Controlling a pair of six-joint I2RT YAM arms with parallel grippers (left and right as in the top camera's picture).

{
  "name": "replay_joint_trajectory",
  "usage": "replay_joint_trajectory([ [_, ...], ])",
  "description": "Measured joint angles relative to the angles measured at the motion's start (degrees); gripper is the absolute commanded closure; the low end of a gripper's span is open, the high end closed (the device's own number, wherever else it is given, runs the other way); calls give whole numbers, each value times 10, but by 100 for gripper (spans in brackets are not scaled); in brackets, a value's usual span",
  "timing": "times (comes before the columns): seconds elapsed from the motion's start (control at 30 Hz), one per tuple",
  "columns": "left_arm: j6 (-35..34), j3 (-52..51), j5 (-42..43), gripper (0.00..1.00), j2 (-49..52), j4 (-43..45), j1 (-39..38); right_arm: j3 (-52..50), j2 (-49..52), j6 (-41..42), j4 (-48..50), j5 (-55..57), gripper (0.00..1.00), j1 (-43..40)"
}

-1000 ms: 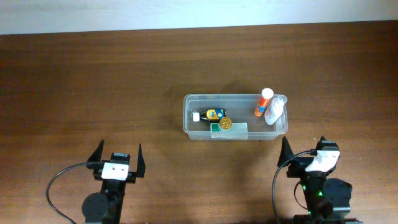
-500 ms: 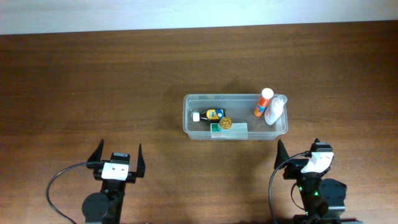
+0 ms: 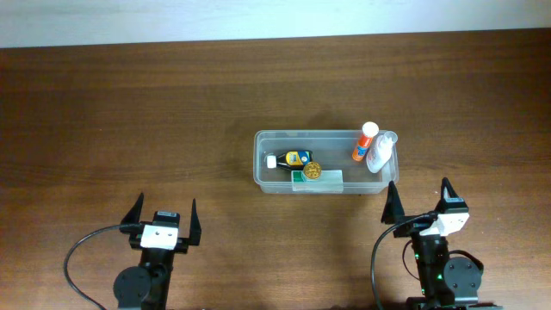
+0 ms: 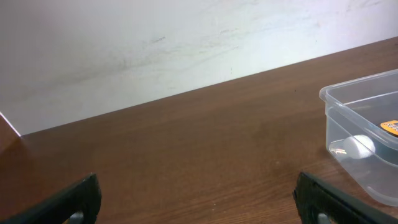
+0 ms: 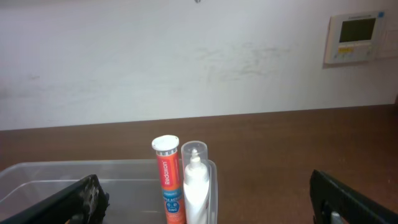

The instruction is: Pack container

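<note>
The clear plastic container (image 3: 258, 164) sits right of the table's middle. In it an orange tube (image 3: 365, 142) and a white bottle (image 3: 379, 153) stand at the right end. A small dark bottle with a yellow label (image 3: 294, 158), a gold round piece (image 3: 312, 170) and a green-and-white box (image 3: 318, 182) lie at the left. My left gripper (image 3: 165, 207) is open and empty at the front left, far from the container (image 4: 348, 106). Just in front of the container's right end my right gripper (image 3: 419, 194) is open and empty, facing the orange tube (image 5: 166, 180) and white bottle (image 5: 196, 186).
Bare brown wood surrounds the container on all sides. A white wall runs along the table's far edge, with a thermostat panel (image 5: 354, 37) on it. Black cables loop beside both arm bases near the front edge.
The right gripper has swung from a tilted pose to face straight at the container and has come slightly closer to its right end. The left arm and the contents have not moved.
</note>
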Motion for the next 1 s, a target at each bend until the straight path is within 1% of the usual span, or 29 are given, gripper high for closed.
replay_joint_trajectory([
  [0.13,0,0,0,1,0,0,0,-5,0,-2,-2,0,2,0],
  [0.27,0,0,0,0,0,0,0,-6,0,-2,-54,0,2,0],
  [1.0,0,0,0,1,0,0,0,-6,-1,-1,-54,0,2,0],
])
